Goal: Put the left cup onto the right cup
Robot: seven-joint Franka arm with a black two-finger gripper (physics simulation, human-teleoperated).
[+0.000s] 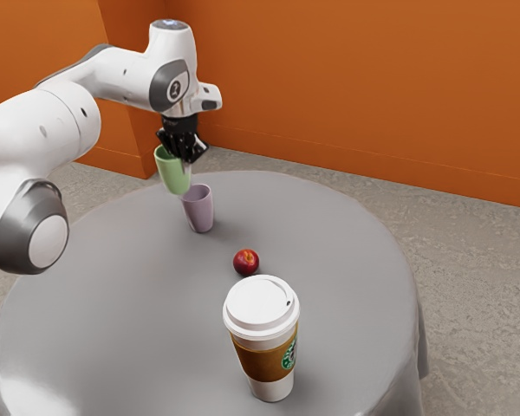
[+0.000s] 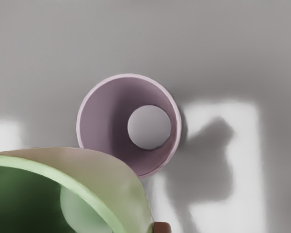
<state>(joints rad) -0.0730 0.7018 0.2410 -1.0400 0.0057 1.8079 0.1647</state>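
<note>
The arm [image 1: 43,130] comes in from the exterior view's left and bends down over the far left part of the round grey desk [image 1: 113,329]. Its black jaws are pinched on the rim of the green cup [image 1: 173,171], on the exterior view's right side. The green cup hangs clear of the desk, mouth up and slightly tilted. Its lower edge sits just above and to the exterior view's left of the purple cup [image 1: 198,208], close to that cup's rim; whether the two touch cannot be told. The purple cup stands upright on the desk, mouth open. Further to the exterior view's right and nearer the camera, a small red apple [image 1: 246,261] lies on the desk, apart from both cups. Nearer still stands a tall coffee cup [image 1: 262,338] with a white lid and a brown sleeve.

In the wrist view the green cup [image 2: 87,179] is large and close under the hand, its rim overlapping one edge of the purple cup [image 2: 131,97], whose open mouth and pale bottom lie mostly uncovered beside it
</note>
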